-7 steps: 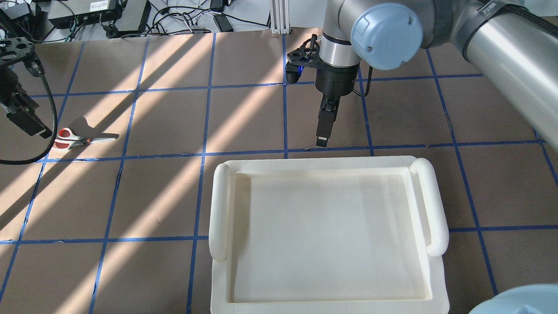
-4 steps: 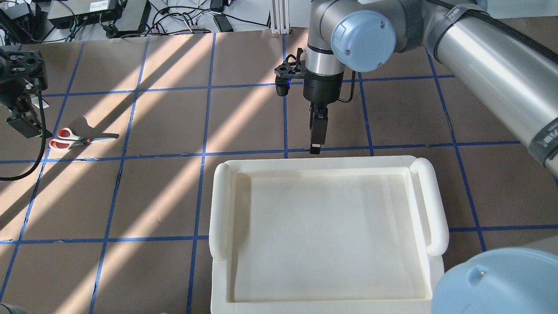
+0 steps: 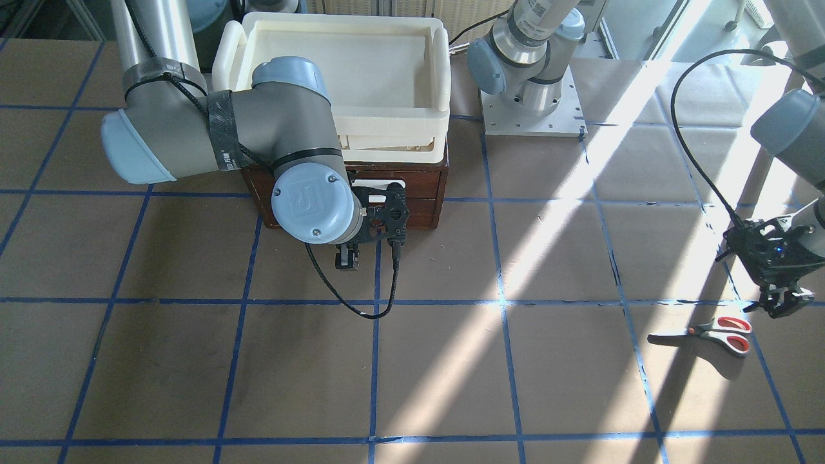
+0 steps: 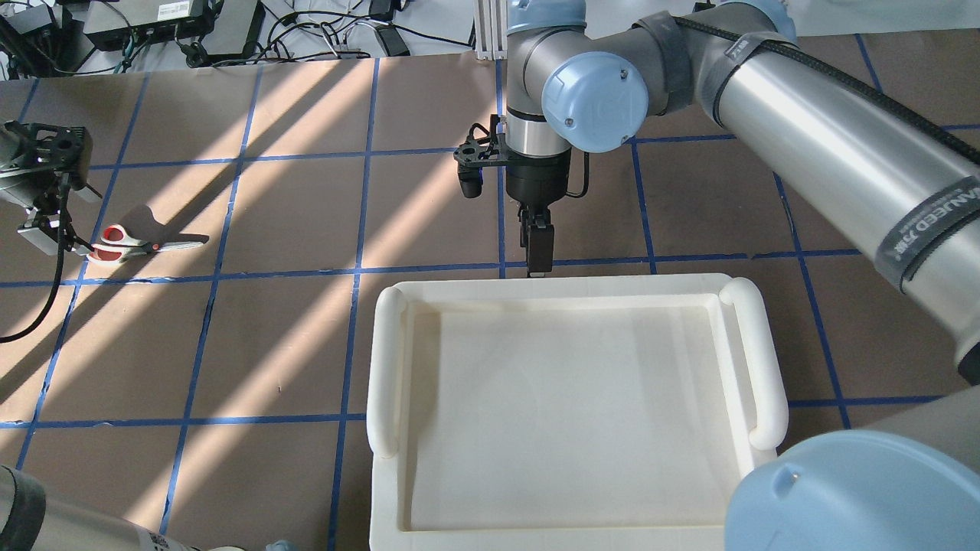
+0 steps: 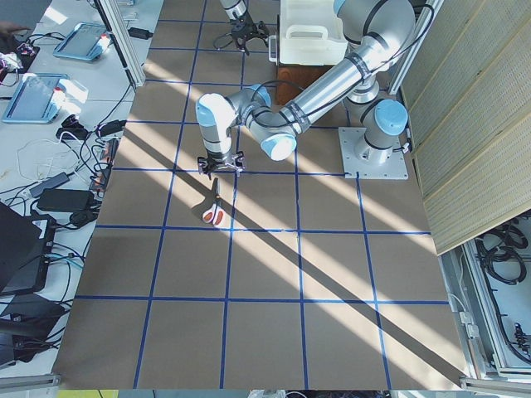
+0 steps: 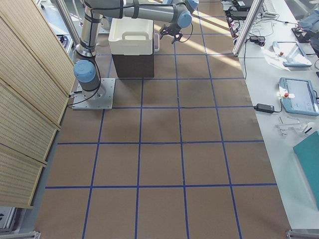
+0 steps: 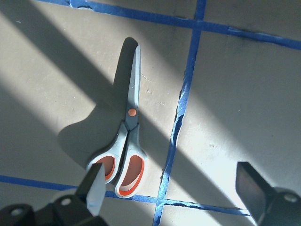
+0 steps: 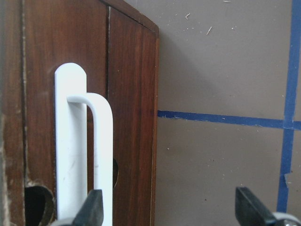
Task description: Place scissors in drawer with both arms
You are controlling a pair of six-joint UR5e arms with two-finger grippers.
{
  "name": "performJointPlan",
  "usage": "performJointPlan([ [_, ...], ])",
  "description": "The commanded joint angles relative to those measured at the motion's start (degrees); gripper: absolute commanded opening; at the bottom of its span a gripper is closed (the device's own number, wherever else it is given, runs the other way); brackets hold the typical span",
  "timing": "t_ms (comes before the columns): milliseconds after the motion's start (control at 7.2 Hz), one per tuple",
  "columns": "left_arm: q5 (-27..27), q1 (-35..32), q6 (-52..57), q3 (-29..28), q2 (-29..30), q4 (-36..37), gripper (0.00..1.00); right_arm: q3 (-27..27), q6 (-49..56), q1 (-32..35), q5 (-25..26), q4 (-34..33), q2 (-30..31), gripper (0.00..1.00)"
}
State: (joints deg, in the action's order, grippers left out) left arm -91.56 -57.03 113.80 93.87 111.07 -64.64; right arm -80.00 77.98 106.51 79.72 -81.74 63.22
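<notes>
The scissors (image 4: pixel 130 243) lie flat on the brown table at the far left, red-lined handles toward the table edge; they also show in the front view (image 3: pixel 715 333) and the left wrist view (image 7: pixel 127 141). My left gripper (image 4: pixel 46 233) hovers open well above the handles (image 7: pixel 171 193), with the handle loops beside one fingertip (image 7: pixel 96 188). The drawer (image 3: pixel 412 193) is shut in the dark-brown box under the cream tray. My right gripper (image 4: pixel 538 260) is open in front of it (image 8: pixel 169 212), its white bar handle (image 8: pixel 101 155) close to one fingertip (image 8: pixel 91 207).
A cream plastic tray (image 4: pixel 383 367) sits on top of the drawer box. Blue tape lines grid the table. Cables and electronics (image 4: pixel 153 23) lie past the far edge. The left arm's base plate (image 3: pixel 532 116) stands beside the box.
My right gripper has moved left and closer to the drawer front. My left gripper has turned and come down over the scissors' handles. The scissors have not moved.
</notes>
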Motion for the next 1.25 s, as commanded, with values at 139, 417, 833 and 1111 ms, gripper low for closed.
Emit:
performJointPlan([
  [139,0.07,0.96,4.75,0.0,5.37,6.88,1.0,-0.33,0.42,0.1,0.44,1.76,-0.03,0.98],
  [417,0.15,1.05,5.65,0.0,8.18,8.04,1.0,-1.29,0.33,0.1,1.67,1.24,-0.12,0.97],
  [833,0.07,1.05,5.99,-0.09,10.56,8.56,1.0,-3.22,1.74,0.01,2.64,0.45,-0.12,0.94],
  [1111,0.15,1.05,6.43,-0.09,12.32,10.59,0.97,-3.5,1.39,0.01,2.64,-1.22,-0.12,0.86],
])
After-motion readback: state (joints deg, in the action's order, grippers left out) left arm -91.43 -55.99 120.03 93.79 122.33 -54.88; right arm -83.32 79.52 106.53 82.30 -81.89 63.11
